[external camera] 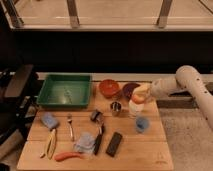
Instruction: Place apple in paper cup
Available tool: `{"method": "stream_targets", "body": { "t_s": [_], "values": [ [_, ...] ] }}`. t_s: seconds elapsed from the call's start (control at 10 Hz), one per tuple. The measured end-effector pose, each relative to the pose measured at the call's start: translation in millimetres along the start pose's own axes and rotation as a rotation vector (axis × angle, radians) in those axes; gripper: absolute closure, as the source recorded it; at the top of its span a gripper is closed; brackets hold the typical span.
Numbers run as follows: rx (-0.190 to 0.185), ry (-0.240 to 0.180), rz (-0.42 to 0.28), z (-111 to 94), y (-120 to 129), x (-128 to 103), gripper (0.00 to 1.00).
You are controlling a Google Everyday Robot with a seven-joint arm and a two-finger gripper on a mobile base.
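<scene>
My gripper (141, 95) comes in from the right on a pale arm and is opening to let go of the apple (137, 99), a small yellow-orange fruit. The apple is right over the rim of the white paper cup (134, 109), which stands upright on the wooden table (150, 152) between a small metal cup (115, 107) and a light-blue cup (142, 124). Whether the apple touches the rim I cannot tell.
A red bowl (109, 88) and a dark bowl (129, 89) stand just behind the cup. A green tray (65, 92) is at the back left. A blue sponge (49, 120), fork (70, 125), carrot-like item (67, 156) and black block (114, 144) lie in front.
</scene>
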Motion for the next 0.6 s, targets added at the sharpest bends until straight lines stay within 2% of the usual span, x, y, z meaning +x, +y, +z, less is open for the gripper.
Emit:
{"method": "stream_targets", "body": {
  "t_s": [0.2, 0.6],
  "values": [
    [-0.005, -0.014, 0.007, 7.0, 3.7, 0.6, 0.23],
    [-0.007, -0.036, 0.01, 9.0, 4.3, -0.5, 0.22]
  ]
}}
